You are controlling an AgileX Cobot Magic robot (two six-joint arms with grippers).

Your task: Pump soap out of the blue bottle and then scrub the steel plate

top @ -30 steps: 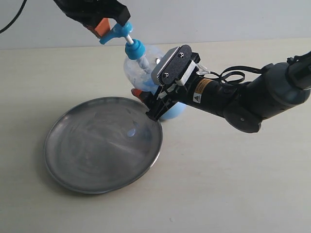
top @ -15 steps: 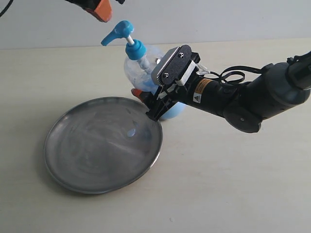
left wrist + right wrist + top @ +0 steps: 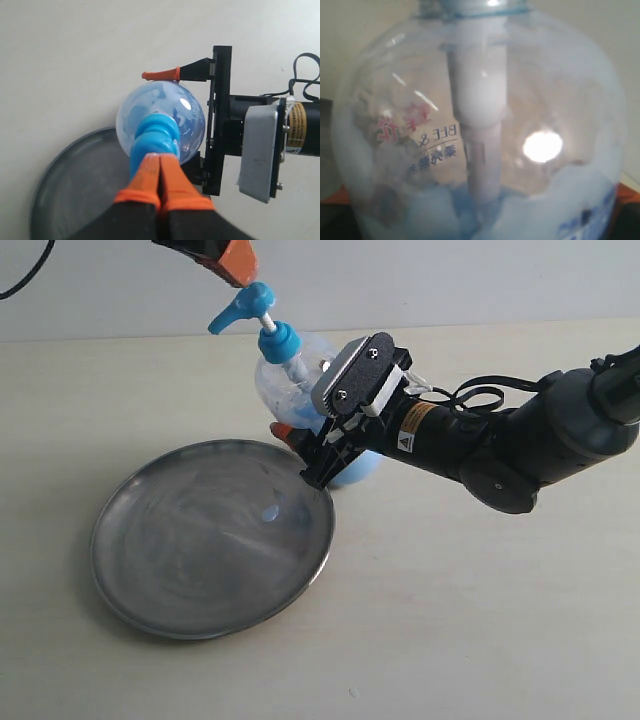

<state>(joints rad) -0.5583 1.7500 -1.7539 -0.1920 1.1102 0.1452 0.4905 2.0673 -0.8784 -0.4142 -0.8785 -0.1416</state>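
Observation:
The blue bottle [image 3: 285, 375] stands tilted at the far rim of the steel plate [image 3: 180, 560], its bright blue pump head [image 3: 243, 305] raised. My right gripper [image 3: 298, 454] is shut on the bottle's lower body; the bottle [image 3: 485, 125] fills the right wrist view, with an orange pad [image 3: 330, 195] at each side. Pale blue soap [image 3: 570, 200] lies in its bottom. My left gripper [image 3: 235, 260] is shut, orange tips together, right above the pump head [image 3: 155, 137]. A small light-blue soap blob [image 3: 269, 512] sits on the plate.
The plate and bottle rest on a pale beige table [image 3: 480, 620] with a light wall behind. My right arm [image 3: 520, 445] with its black cable stretches in from the right, low over the table.
One second ago my left gripper was pressing the pump head down. It then lifted off, the pump head sprang up, and the gripper has now come back down to it.

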